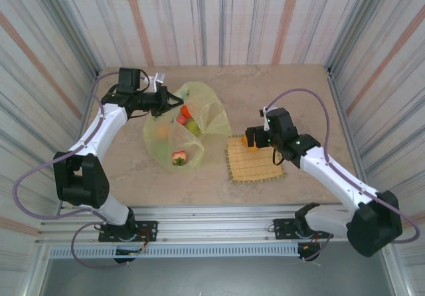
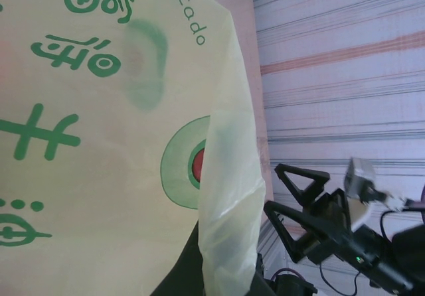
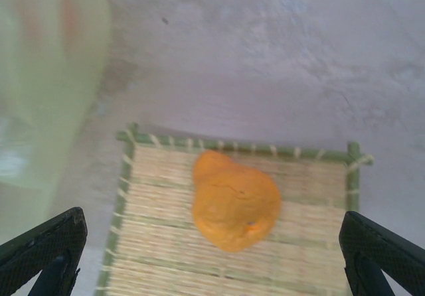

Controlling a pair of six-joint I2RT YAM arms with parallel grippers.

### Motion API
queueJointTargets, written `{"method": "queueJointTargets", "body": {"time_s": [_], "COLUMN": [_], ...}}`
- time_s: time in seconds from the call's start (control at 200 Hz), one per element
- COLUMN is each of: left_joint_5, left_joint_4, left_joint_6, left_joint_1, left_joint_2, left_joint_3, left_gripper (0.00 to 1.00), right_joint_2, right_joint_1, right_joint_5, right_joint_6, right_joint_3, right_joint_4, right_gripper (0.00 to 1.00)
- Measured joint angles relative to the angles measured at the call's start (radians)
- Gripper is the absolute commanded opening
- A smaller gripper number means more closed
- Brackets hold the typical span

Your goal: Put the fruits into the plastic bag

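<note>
Green print on plastic bag (image 2: pixel 99 176): letters "cado" legible near top edge, word's start cut off; other large green characters sideways, undecipherable.

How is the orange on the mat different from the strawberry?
The orange is orange all over; the strawberry is red. The orange lies out on the straw mat; the strawberry sits inside the plastic bag. Both are small toy fruits.
</note>
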Motion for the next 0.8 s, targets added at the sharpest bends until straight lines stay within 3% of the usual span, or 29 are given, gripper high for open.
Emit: {"method": "queueJointTargets", "body": {"time_s": [0.802], "left_joint_5": [0.000], "left_joint_4": [0.000], "left_joint_6": [0.000], "left_joint_1": [0.000], "left_joint_2": [0.000], "left_joint_3": [0.000], "left_gripper": [0.00], "right_joint_2": [0.539], "right_joint_1": [-0.072], "right_joint_5": [-0.176], "right_joint_6": [-0.023], "right_joint_3": [0.232], "right_joint_4": [-0.027], "right_gripper": [0.99]}}
